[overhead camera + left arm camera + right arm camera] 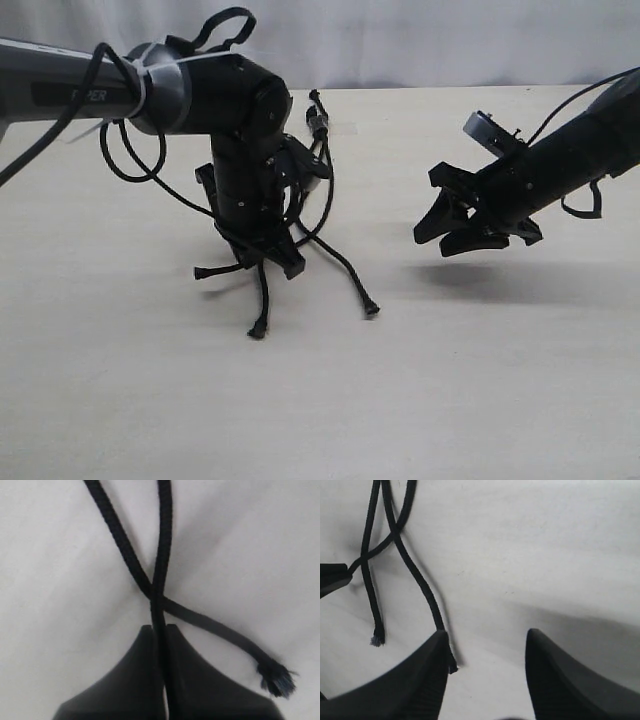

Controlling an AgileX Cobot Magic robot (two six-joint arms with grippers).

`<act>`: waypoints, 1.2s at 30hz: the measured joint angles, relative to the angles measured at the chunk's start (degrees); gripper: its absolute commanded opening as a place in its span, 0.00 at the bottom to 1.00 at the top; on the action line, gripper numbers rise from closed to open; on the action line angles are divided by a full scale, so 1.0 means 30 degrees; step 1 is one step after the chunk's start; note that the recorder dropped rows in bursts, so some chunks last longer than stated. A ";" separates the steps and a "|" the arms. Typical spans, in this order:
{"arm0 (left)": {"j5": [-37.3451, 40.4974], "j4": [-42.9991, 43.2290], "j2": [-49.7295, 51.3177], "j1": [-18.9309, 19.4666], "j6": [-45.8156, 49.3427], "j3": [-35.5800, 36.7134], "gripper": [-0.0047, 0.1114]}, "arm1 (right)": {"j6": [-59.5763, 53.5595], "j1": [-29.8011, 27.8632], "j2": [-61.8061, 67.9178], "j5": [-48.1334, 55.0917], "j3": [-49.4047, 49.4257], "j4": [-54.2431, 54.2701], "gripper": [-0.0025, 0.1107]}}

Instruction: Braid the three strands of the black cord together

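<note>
Black cord strand (162, 540) pinched in L gripper (159, 628); R gripper (486, 632) spread, nearby.

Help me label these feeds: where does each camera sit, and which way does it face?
Exterior: off the arms, facing across the table; shows left gripper on the cord, right gripper raised.
Left wrist: on left arm, looks down past shut fingers clamping one strand.
Right wrist: on right arm, looks down past open fingers at loose strands.
Shared: all three show the cord on the table.
</note>
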 measured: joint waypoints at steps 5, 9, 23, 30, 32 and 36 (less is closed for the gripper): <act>-0.0585 -0.0598 0.0958 0.0014 -0.0415 0.0133 0.04 | 0.0000 0.0000 0.0000 0.0000 0.0000 0.0000 0.43; -0.0781 -0.1422 0.1033 -0.0177 -0.0415 0.0095 0.04 | 0.0000 0.0000 0.0000 0.0000 0.0000 0.0000 0.43; -0.2982 -0.6193 0.1155 -0.1609 0.0205 0.0059 0.08 | 0.0000 0.0000 0.0000 0.0356 0.0000 0.0000 0.43; -0.2610 -0.6241 0.1188 -0.1639 0.0446 0.0059 0.45 | 0.0000 0.0000 0.0000 0.0605 0.0000 0.0042 0.43; -0.2547 -0.6034 0.1048 -0.1734 0.0485 0.0059 0.46 | 0.0000 0.0000 0.0000 0.0605 0.0000 0.0077 0.43; -0.2273 -0.4114 -0.0076 -0.1665 0.0259 0.0229 0.46 | 0.0230 0.0000 -0.0435 0.0651 -0.0091 -0.0235 0.36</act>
